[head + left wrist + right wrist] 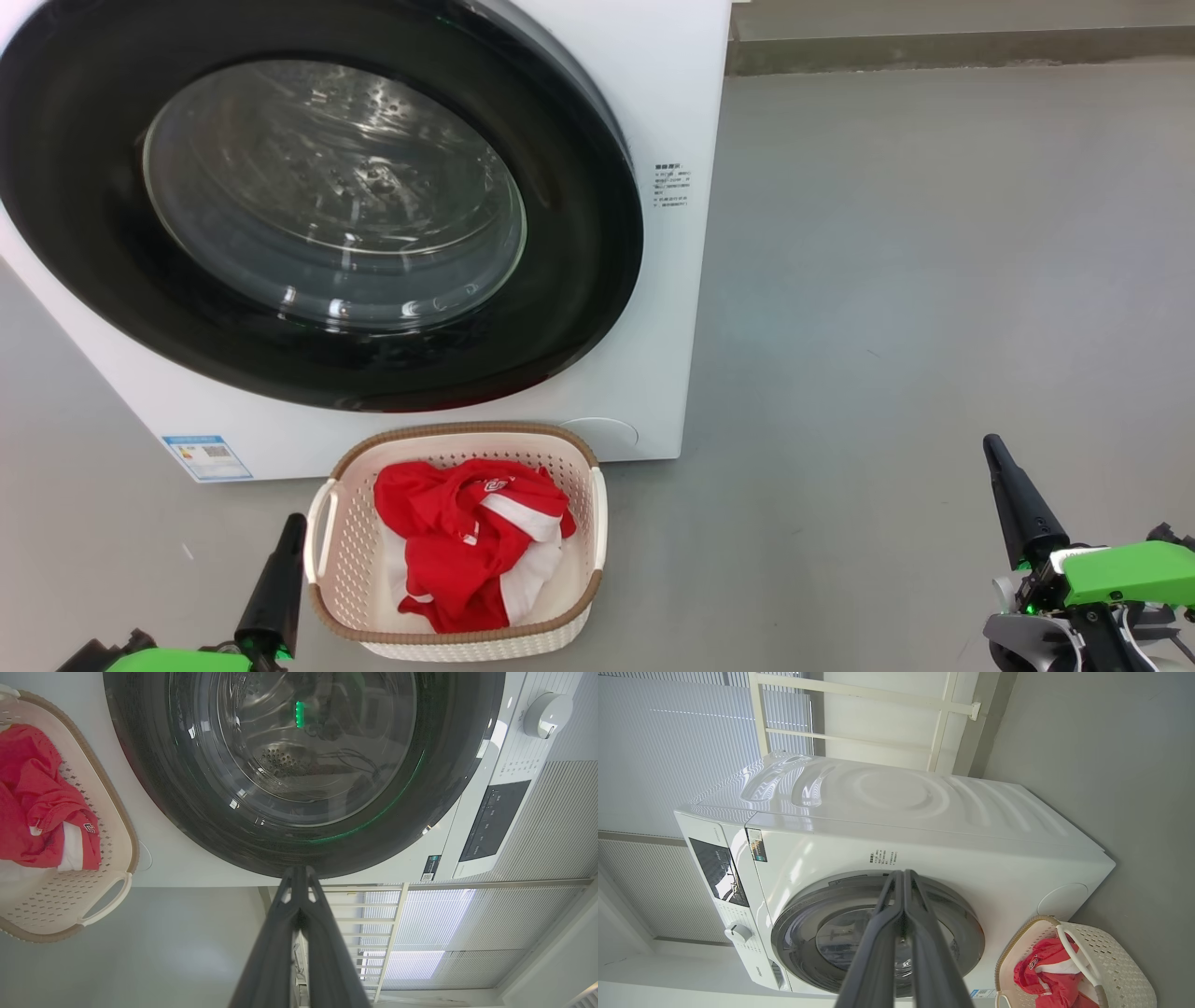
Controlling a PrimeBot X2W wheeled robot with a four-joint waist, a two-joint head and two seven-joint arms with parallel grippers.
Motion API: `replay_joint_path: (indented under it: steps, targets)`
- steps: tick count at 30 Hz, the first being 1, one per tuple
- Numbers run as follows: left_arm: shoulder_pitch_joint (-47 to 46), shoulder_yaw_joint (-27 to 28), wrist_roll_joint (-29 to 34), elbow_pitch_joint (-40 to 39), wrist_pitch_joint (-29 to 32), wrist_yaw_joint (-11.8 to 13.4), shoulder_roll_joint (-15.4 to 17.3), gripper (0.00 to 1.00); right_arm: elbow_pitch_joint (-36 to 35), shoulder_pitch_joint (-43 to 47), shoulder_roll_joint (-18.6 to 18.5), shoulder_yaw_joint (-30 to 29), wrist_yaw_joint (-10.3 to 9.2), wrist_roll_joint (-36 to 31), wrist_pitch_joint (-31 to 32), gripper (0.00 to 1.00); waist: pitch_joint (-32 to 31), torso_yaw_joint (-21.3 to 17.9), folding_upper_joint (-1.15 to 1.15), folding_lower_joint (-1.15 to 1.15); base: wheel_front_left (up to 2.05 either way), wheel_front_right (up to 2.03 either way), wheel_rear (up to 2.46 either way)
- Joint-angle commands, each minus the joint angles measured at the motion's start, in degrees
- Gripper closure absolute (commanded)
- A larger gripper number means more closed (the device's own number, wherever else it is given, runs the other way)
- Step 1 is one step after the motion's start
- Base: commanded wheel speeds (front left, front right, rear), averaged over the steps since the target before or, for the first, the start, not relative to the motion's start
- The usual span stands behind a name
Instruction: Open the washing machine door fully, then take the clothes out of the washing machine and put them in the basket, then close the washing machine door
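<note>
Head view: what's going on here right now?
Nothing is being handled. The red and white clothes lie in the cream basket, which stands in front of the white washing machine. The washing machine door looks shut, flush with the front. The left gripper is shut beside the basket's left handle, holding nothing. The right gripper is shut too, off to the right over the grey floor. By the look of it, the unloading job is done.

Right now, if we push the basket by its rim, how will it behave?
Probably slides, not tips: the basket sits low and wide on smooth floor. Likely light: perforated plastic holding only red clothes. Thin walls may flex.
</note>
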Motion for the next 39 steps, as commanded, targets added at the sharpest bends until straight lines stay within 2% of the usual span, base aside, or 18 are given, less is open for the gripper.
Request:
replay_joint_path:
  steps: [1,39]
  targets:
    - [-2.23,1.45,-0.39,-1.53,0.25,-0.40,1.04,1.00,-1.72,-2.43,-0.48,0.94,-0.03,0.34,0.45,1.00,0.00,0.00,0.00,0.00,0.00,0.00,0.00]
    - [-2.23,1.45,-0.40,-1.53,0.25,-0.40,1.04,1.00,-1.72,-2.43,-0.48,0.94,-0.03,0.34,0.46,1.00,0.00,0.00,0.00,0.00,0.00,0.00,0.00]
